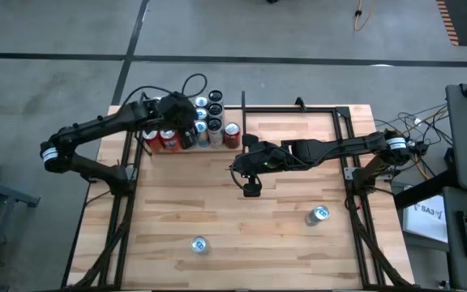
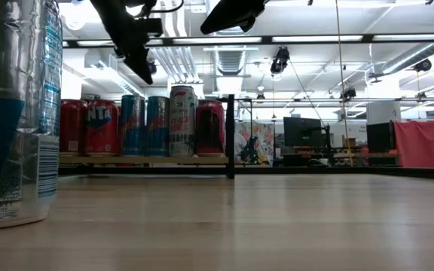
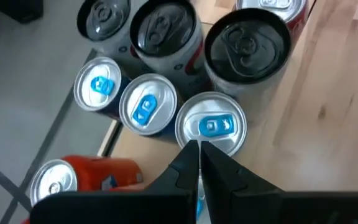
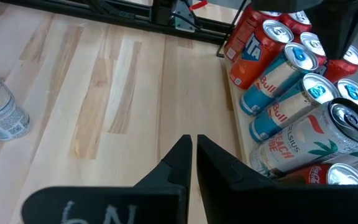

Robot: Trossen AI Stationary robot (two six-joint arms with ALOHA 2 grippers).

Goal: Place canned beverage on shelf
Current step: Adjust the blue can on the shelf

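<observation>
Across the wood table, 2 loose cans stand; both grippers are closed, empty.

The table is pale blond wood with darker grain streaks, edged by a black metal frame, and both arms are black. On the shelf, whose floor is light wood, stand red cans, blue-and-silver cans with blue tabs on silver lids, a white can with red lettering and cans with black lids. Two silver-topped cans stand toward the table's near edge, one showing a blue and white label in the low view.
</observation>
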